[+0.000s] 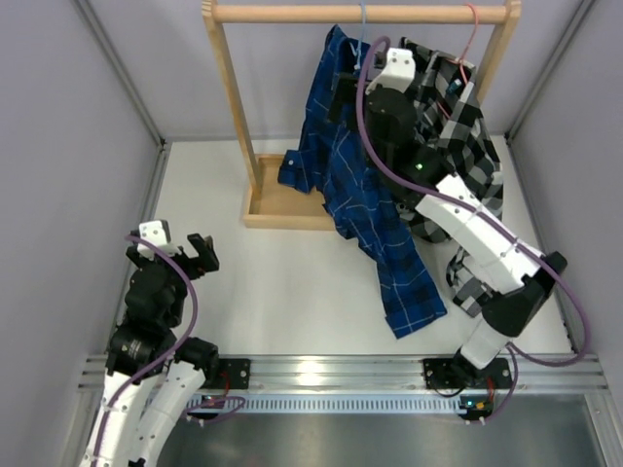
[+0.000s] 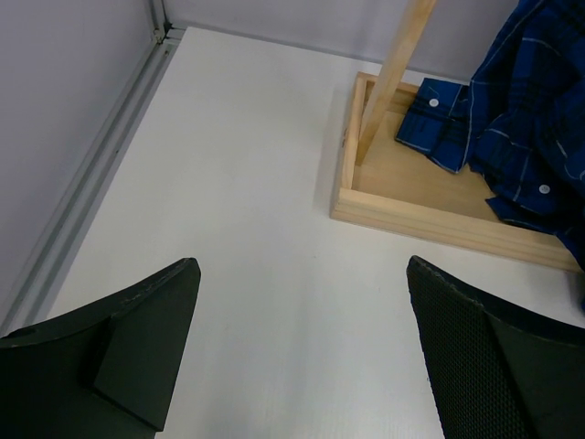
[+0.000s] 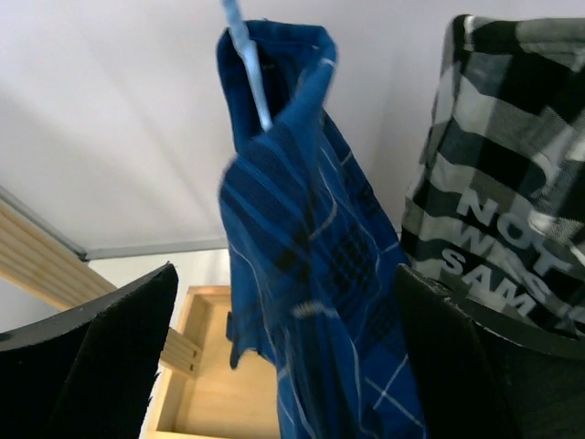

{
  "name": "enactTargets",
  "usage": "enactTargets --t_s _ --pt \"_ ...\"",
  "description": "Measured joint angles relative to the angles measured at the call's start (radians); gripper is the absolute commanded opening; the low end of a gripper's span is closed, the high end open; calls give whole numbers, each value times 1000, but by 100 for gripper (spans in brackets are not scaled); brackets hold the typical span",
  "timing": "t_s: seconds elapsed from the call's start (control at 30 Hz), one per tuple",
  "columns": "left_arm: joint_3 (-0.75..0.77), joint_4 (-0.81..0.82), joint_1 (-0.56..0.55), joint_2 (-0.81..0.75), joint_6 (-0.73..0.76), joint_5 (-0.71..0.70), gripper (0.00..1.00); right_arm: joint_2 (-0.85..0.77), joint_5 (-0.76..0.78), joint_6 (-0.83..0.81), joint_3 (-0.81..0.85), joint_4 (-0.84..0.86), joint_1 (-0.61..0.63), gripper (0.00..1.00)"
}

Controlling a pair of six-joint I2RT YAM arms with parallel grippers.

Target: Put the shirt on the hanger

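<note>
The dark blue plaid shirt (image 1: 360,195) hangs from the light-blue wire hanger (image 1: 363,29), whose hook is over the wooden rail. Its lower part trails down onto the table. In the right wrist view the shirt (image 3: 311,274) drapes from the hanger (image 3: 247,55), with the cloth slightly blurred. My right gripper (image 1: 358,70) is up at the shirt's top, just below the rail. It is open (image 3: 285,273): the shirt hangs between the spread fingers and neither finger presses on it. My left gripper (image 1: 170,248) stands open (image 2: 302,265) and empty well above the table at the left, far from the shirt (image 2: 530,119).
A black-and-white checked shirt (image 1: 467,146) with white lettering (image 3: 512,210) hangs on a pink hanger (image 1: 474,29) right of the blue one. The rack's wooden rail (image 1: 292,13), post (image 2: 393,82) and base tray (image 2: 430,224) stand at the back. Grey walls close in both sides.
</note>
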Motion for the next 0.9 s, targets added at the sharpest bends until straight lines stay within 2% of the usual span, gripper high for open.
enactTargets --t_s 0.2,0.47,0.7,0.9 --pt "0 0 7 38 -23 -26 98 -233 -62 -45 -251 -3 0 99" --pt "0 -1 41 66 -44 -52 98 -762 -246 -111 -652 -73 0 99" --pt "0 1 42 56 -32 -18 98 -1178 -162 -123 -951 -224 0 100" --pt "-21 13 48 50 -21 37 98 -1255 -66 -126 -1080 -305 0 100"
